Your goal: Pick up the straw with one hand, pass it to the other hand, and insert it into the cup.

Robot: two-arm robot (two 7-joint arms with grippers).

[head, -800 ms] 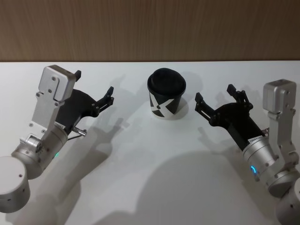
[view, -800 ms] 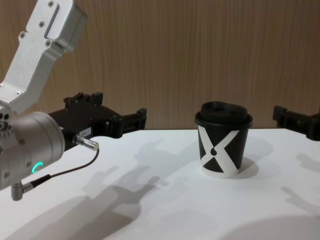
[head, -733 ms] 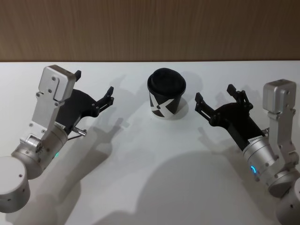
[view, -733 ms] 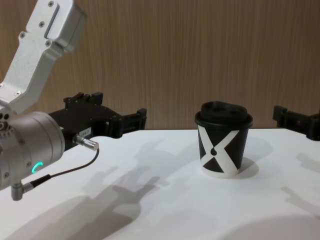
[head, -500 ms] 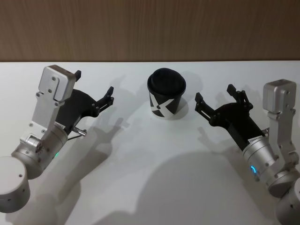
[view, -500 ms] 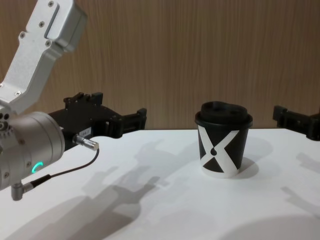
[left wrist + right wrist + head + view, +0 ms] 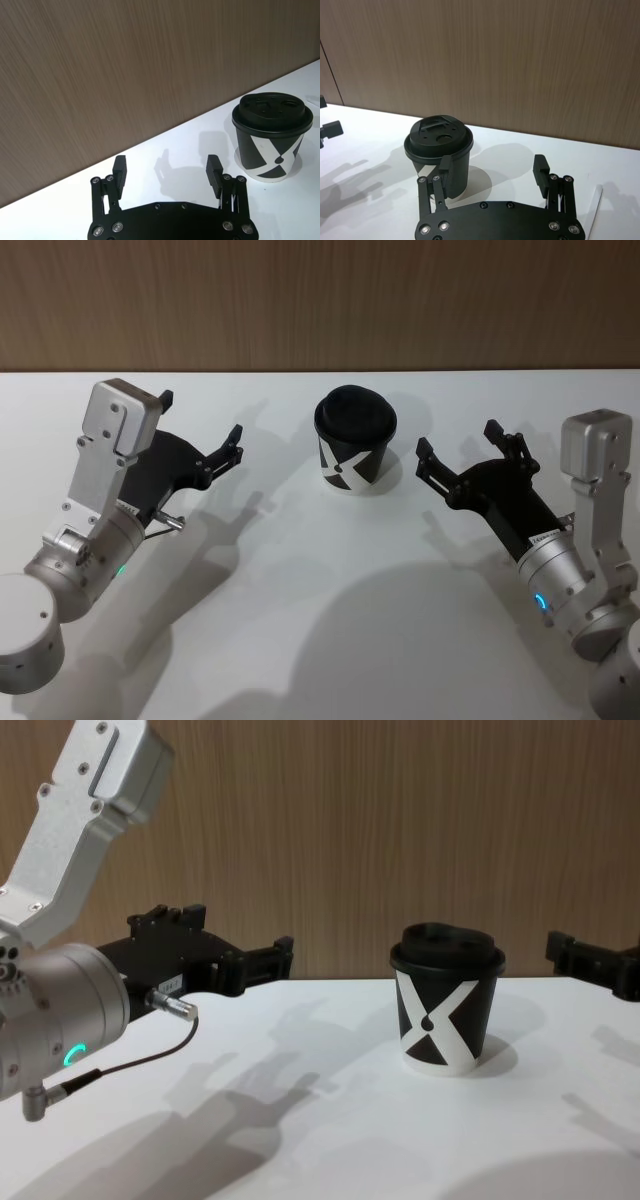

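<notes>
Jaws gape empty on left gripper [image 7: 202,414] and right gripper [image 7: 457,437], flanking one cup [image 7: 355,450]; one straw [image 7: 595,212] lies nearby.

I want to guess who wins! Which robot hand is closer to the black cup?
Right. The right gripper hangs open just beside the cup, on its right. The left gripper is open too, farther off on the cup's left.

We find the cup [image 7: 355,445] on the table [image 7: 300,640], between the left gripper [image 7: 200,417] and the right gripper [image 7: 458,438], touching neither. The straw [image 7: 594,212] lies flat on the table near the right gripper.
</notes>
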